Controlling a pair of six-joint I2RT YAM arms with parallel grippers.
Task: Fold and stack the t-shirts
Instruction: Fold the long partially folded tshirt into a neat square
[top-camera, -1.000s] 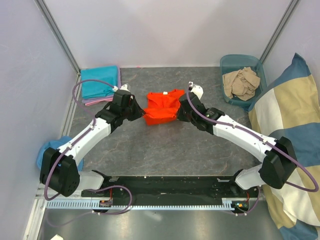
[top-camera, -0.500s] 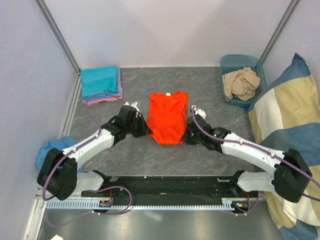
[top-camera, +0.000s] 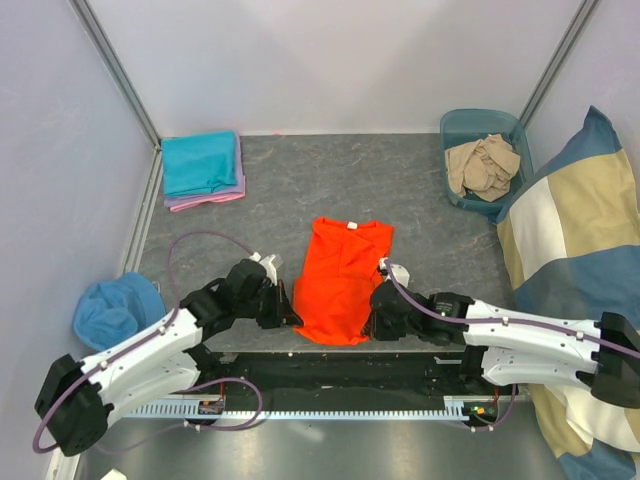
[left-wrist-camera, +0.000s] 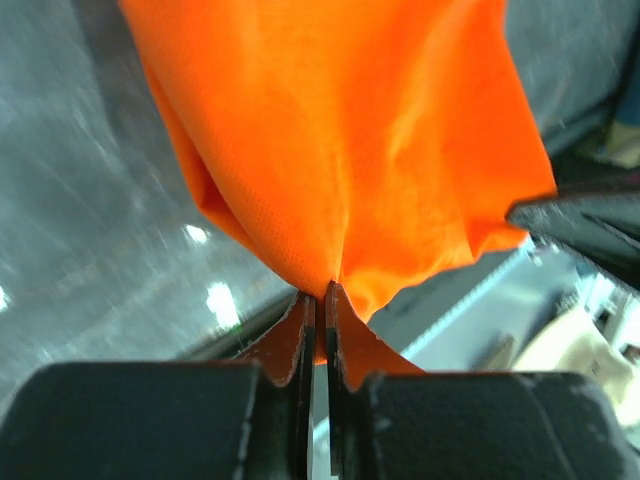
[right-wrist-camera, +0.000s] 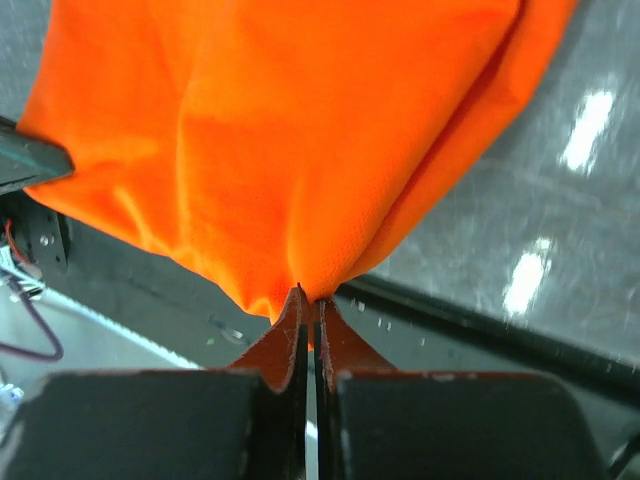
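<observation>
The bright orange t-shirt (top-camera: 342, 280) lies stretched lengthwise in the middle of the table, its white neck label at the far end and its near hem at the table's front edge. My left gripper (top-camera: 293, 318) is shut on the hem's left corner (left-wrist-camera: 325, 275), pinching the cloth between its fingertips. My right gripper (top-camera: 374, 322) is shut on the right corner (right-wrist-camera: 305, 285) in the same way. A folded teal t-shirt (top-camera: 200, 163) rests on a pink-lilac one (top-camera: 205, 200) at the far left. Beige t-shirts (top-camera: 483, 165) sit crumpled in a bin.
A teal bin (top-camera: 457, 124) stands at the far right corner. A large blue-and-beige cushion (top-camera: 575, 270) fills the right side. A blue cloth bundle (top-camera: 110, 308) lies off the table's left edge. The black base rail (top-camera: 340, 375) runs along the front.
Both grippers have pulled the orange shirt's hem toward the front edge, so the shirt went from bunched near the table's middle to stretched out long. Both arms drew back together.
</observation>
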